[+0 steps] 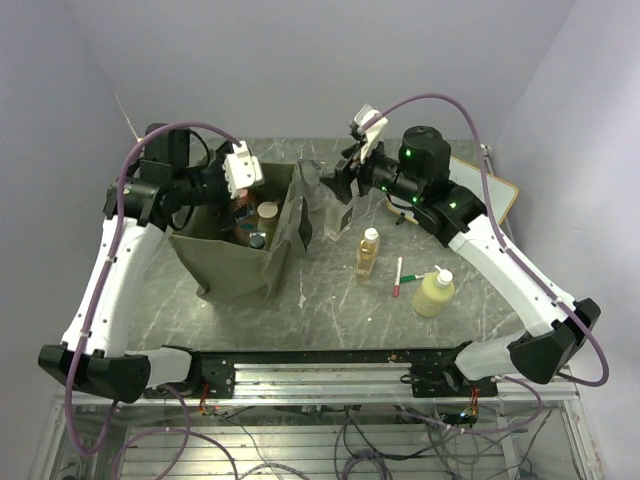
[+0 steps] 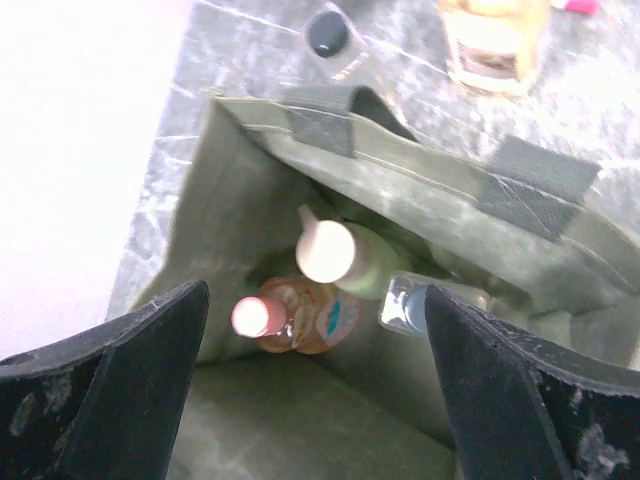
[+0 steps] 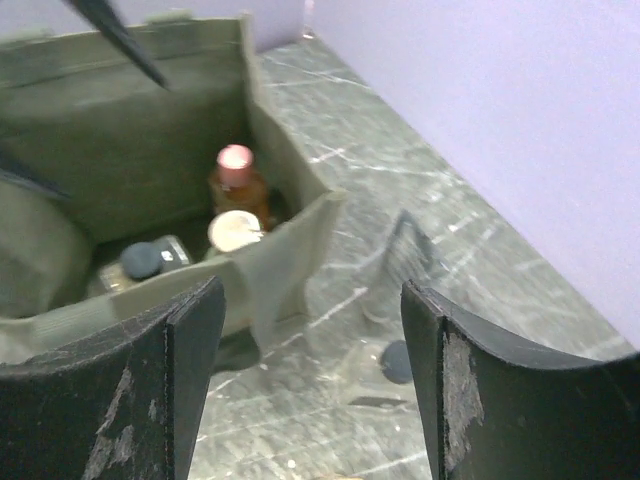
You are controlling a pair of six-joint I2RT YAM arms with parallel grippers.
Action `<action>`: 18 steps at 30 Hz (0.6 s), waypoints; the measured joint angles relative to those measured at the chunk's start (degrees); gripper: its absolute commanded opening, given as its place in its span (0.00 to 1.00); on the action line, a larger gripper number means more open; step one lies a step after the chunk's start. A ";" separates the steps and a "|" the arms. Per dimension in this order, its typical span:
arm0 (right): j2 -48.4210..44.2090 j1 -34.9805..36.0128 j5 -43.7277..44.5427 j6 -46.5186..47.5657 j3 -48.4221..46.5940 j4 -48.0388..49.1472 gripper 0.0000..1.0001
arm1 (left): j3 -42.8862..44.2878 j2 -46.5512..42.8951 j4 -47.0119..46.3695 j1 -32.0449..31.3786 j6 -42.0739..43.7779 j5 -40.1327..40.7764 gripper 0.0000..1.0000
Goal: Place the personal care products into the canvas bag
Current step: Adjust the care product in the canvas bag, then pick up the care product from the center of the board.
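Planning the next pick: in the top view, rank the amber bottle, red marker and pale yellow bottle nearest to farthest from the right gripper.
From the right gripper:
1. amber bottle, right of the canvas bag
2. red marker, further right
3. pale yellow bottle, farthest right

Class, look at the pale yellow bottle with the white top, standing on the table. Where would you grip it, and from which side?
Probably across the body of the pale yellow bottle, just below its white top, coming down from above. It looks upright and apart from the marker pen, so both sides are free.
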State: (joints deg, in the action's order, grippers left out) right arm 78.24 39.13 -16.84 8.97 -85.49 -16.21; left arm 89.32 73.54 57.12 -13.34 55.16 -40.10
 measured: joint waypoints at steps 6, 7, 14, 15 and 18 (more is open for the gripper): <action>1.53 -3.19 5.40 -1.14 -0.04 0.50 0.78 | 0.37 -3.37 -11.13 0.00 -16.50 5.57 1.00; 1.97 -3.45 5.99 -1.11 -0.04 0.50 0.78 | 1.31 -3.10 -12.11 0.00 -19.12 6.73 0.99; 5.09 -8.11 6.88 0.76 2.84 1.51 1.00 | 5.03 0.50 -19.19 0.00 -30.64 12.94 0.98; 5.81 -8.63 7.26 1.36 3.17 1.07 1.00 | 5.25 0.87 -19.30 0.00 -31.19 13.53 0.98; 7.87 -9.11 7.61 3.67 3.23 -0.20 1.00 | 8.41 3.04 -18.91 0.00 -31.69 15.52 0.98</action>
State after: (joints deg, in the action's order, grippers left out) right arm 86.11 30.02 -9.23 12.64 -82.26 -16.40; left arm 97.73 76.58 38.22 -13.34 23.46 -24.58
